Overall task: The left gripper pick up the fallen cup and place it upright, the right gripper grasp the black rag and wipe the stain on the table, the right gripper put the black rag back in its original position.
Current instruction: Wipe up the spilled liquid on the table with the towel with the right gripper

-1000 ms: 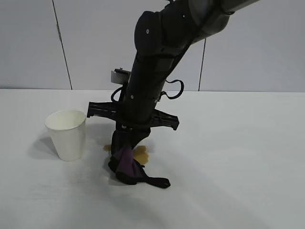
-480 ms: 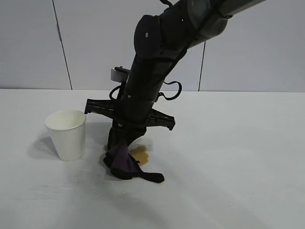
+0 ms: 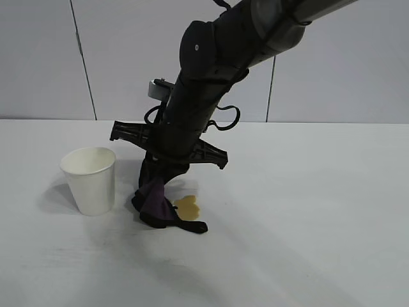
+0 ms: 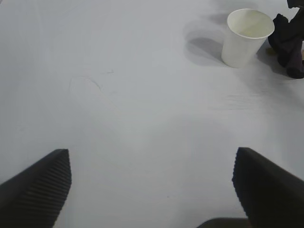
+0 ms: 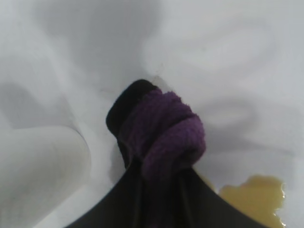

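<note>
Between the clenched fingers of the right gripper, the black rag lies just beside the stain; sweep back across it, pressing flat. Left gripper: released, parked.

My exterior camera looks down over the table from my own side. My left wrist camera looks from well back toward the cup. My right wrist camera peers close onto the black rag; all three share it.
</note>
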You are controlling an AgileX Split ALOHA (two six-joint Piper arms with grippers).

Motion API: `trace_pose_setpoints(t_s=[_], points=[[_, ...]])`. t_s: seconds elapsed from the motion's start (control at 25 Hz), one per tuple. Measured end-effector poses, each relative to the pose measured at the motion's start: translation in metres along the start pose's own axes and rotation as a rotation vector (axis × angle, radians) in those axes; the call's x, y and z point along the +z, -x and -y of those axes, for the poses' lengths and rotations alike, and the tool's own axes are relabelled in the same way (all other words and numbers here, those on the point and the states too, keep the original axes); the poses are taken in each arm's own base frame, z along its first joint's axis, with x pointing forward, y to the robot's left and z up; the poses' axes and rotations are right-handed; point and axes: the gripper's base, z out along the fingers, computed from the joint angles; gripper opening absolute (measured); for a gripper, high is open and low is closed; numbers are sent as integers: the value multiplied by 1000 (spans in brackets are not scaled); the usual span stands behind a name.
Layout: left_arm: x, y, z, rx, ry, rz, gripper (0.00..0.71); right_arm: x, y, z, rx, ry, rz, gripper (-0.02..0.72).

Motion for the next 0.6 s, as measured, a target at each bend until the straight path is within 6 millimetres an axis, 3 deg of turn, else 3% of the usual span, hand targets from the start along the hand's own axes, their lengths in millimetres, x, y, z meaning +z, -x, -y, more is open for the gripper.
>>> trace_pose_setpoints(t_s=[0.28,0.6], points=[[0,0,0,0,0,0,663,14,-7,3,46,6,-42,83],[0,0,0,0,0,0,663,13,-9,3,43,-6,-78,83]])
